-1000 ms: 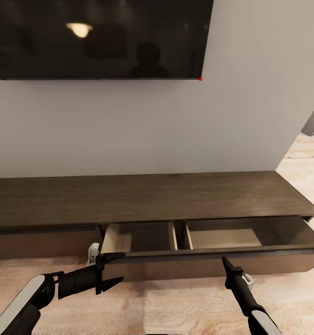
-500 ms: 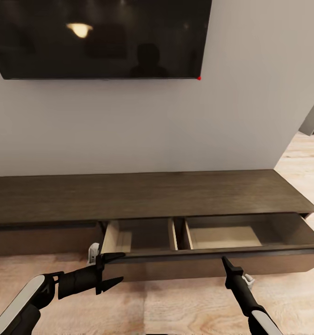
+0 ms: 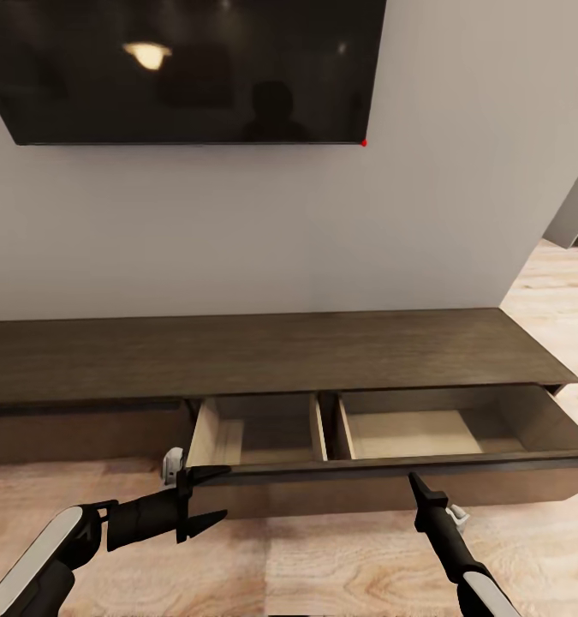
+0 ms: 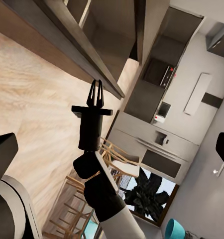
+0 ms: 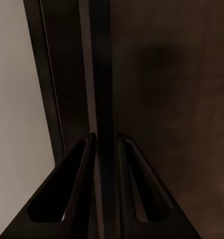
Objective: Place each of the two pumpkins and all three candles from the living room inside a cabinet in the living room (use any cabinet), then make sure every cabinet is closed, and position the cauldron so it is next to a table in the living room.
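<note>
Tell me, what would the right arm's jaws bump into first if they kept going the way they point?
Most likely the dark front panel of the open drawer on the cabinet. The right gripper points at its top edge; the right wrist view shows that edge between the nearly closed jaws.

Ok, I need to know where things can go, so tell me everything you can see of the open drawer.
The open drawer belongs to the long, low, dark brown wooden cabinet under the wall-mounted TV. It is pulled out toward the robot, with a handleless dark front and pale beige insides, split by a divider into two compartments, both looking empty. The right gripper sits against its front edge, fingers nearly closed around the thin top lip in the right wrist view.
</note>
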Available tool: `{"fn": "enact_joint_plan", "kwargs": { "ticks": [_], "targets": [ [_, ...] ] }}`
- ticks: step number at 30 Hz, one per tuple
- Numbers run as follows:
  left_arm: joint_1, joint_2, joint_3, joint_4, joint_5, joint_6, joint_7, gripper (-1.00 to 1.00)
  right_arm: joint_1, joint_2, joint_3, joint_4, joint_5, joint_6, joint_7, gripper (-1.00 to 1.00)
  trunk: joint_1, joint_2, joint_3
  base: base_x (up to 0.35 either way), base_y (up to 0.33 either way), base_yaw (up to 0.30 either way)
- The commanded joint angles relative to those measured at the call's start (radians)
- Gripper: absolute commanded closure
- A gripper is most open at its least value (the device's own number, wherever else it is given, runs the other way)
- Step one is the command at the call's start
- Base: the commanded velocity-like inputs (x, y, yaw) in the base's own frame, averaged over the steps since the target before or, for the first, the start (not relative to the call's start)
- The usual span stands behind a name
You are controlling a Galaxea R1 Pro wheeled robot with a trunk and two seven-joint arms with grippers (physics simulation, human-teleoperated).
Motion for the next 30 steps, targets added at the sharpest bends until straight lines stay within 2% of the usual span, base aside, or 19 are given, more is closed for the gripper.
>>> {"fn": "enact_joint_plan", "kwargs": {
  "ticks": [1,30],
  "targets": [
    [0.000,0.001,-0.001,0.000,0.010,0.000,0.009,-1.00,0.000,0.001,0.008,0.000,0.000,0.011,0.005,1.00,0.000,0.000,-0.001,-0.034,0.000,0.000],
    [0.000,0.001,-0.001,0.000,0.010,0.000,0.009,-1.00,0.000,0.001,0.008,0.000,0.000,0.013,0.005,1.00,0.000,0.000,-0.001,-0.083,0.000,0.000]
  ]
}}
